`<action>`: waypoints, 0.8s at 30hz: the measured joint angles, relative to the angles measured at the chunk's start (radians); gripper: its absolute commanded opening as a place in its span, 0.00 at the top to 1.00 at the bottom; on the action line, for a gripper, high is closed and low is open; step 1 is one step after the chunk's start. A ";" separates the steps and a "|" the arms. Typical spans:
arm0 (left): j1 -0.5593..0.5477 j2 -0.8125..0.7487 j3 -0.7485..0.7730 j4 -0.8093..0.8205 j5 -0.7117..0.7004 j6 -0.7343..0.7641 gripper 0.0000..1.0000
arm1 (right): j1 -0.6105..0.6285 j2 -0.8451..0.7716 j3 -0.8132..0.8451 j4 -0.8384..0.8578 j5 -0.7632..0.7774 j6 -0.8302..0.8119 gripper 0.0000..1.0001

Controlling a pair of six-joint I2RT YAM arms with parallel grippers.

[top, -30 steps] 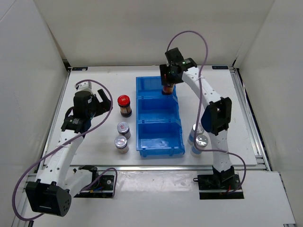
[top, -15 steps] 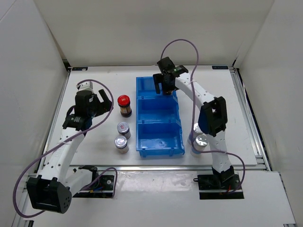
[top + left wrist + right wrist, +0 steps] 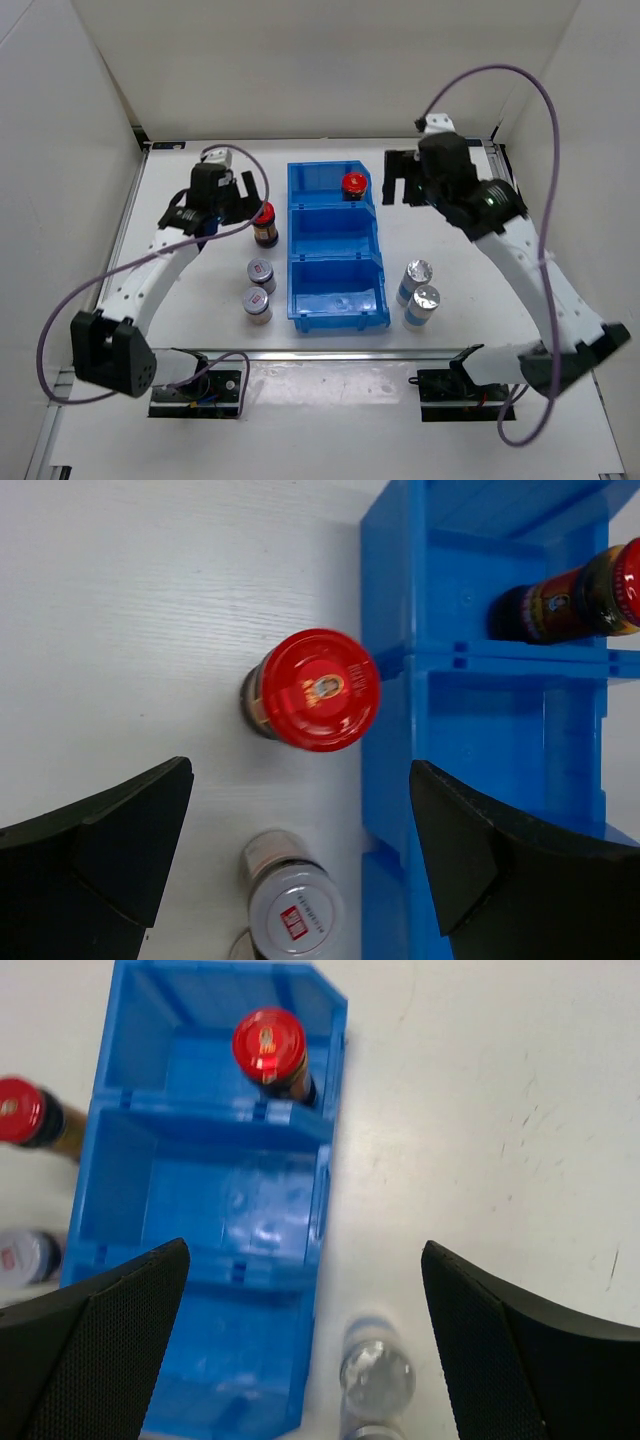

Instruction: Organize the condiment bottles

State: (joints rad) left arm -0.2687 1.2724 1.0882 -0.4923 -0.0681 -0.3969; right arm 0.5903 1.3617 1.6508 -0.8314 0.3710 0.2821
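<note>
Currently, all 6 condiment bottles are seen upright, long axes vertical, caps up.

- Brown bottle [image 3: 353, 184], red cap: stood in the far compartment of the blue bin [image 3: 335, 285], toward its right wall, close to the divider.
- 2nd brown bottle [image 3: 312, 690], red cap: stood on the worktop [image 3: 215, 310], just beside the bin's left wall.
- Grey-topped bottle [image 3: 261, 272] and 2nd grey-topped bottle [image 3: 257, 303]: lined up nearer the arm bases, along that same wall but apart from it.
- Silver-capped bottle [image 3: 415, 278] and 2nd silver-capped bottle [image 3: 424, 303]: set close together right of the bin's near end.

Left hand [image 3: 300, 770] is held above the worktop by the 2nd brown bottle, fingers spread wide, apart from it. Right hand [image 3: 303, 1250] is held high, right of the far compartment, fingers spread wide.

Bare worktop is noted between the bin's right wall and the right rail, and along the far edge.
</note>
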 measured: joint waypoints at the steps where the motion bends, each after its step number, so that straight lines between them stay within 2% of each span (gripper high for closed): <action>1: -0.019 0.040 0.040 -0.003 -0.002 0.003 0.00 | 0.003 -0.048 -0.042 0.000 -0.010 0.008 0.00; 6: -0.073 0.214 0.170 -0.003 -0.018 0.013 0.00 | 0.013 -0.178 -0.196 -0.022 -0.068 0.039 0.00; 11: -0.076 0.348 0.180 -0.024 -0.035 0.004 0.00 | 0.013 -0.224 -0.268 -0.064 -0.094 0.050 0.00; 15: -0.076 0.406 0.180 -0.046 -0.055 -0.014 0.06 | 0.013 -0.287 -0.288 -0.087 -0.103 0.051 0.00; 18: -0.077 0.409 0.180 -0.047 -0.055 -0.026 0.23 | 0.013 -0.327 -0.311 -0.093 -0.109 0.052 0.00; 19: -0.079 0.409 0.181 -0.047 -0.059 -0.023 0.36 | 0.013 -0.335 -0.319 -0.095 -0.112 0.053 0.00; 22: -0.080 0.409 0.188 -0.057 -0.069 -0.020 0.58 | 0.013 -0.344 -0.337 -0.103 -0.117 0.055 0.00; 23: -0.080 0.409 0.190 -0.063 -0.070 -0.022 0.70 | 0.013 -0.346 -0.342 -0.107 -0.120 0.055 0.00; 24: -0.080 0.409 0.193 -0.072 -0.074 -0.022 0.76 | 0.013 -0.348 -0.347 -0.109 -0.121 0.056 0.00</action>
State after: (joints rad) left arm -0.3492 1.6814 1.2816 -0.5644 -0.1425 -0.4191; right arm 0.6037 1.0134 1.3041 -0.9409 0.2504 0.3382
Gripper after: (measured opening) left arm 0.806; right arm 0.998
